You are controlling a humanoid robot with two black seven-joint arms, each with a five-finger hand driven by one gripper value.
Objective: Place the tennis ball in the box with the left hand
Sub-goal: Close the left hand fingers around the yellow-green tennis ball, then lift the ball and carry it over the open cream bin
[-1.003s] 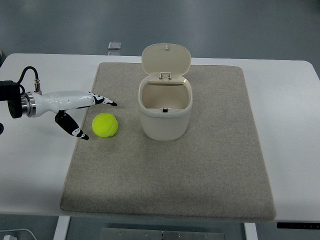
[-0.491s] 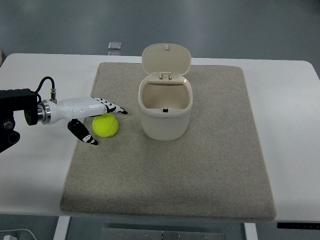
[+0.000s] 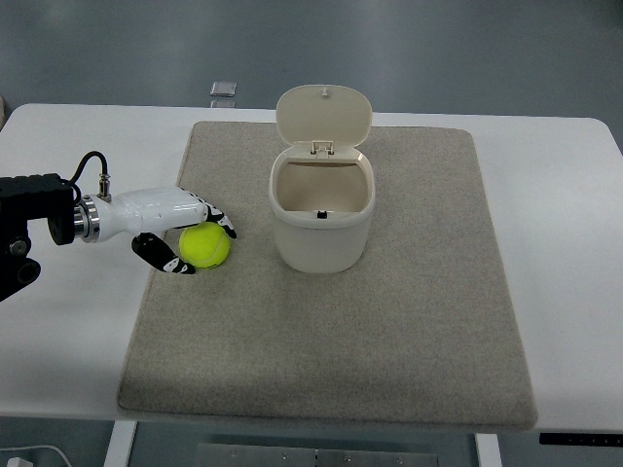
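A yellow-green tennis ball (image 3: 206, 246) lies on the grey mat (image 3: 389, 321), left of the cream box (image 3: 321, 222), whose lid stands open at the back. My left hand (image 3: 200, 243) reaches in from the left edge. Its fingers curl over the top of the ball and the thumb presses at its lower left. The ball still rests on the mat. The right arm does not show.
The white table (image 3: 574, 253) surrounds the mat. A small grey object (image 3: 223, 89) lies at the far edge of the table, behind the box. The arm's black wrist housing (image 3: 29, 229) sits at the left edge.
My left hand moved right to the ball, and its fingers have closed down around it. The ball and box have stayed in place.
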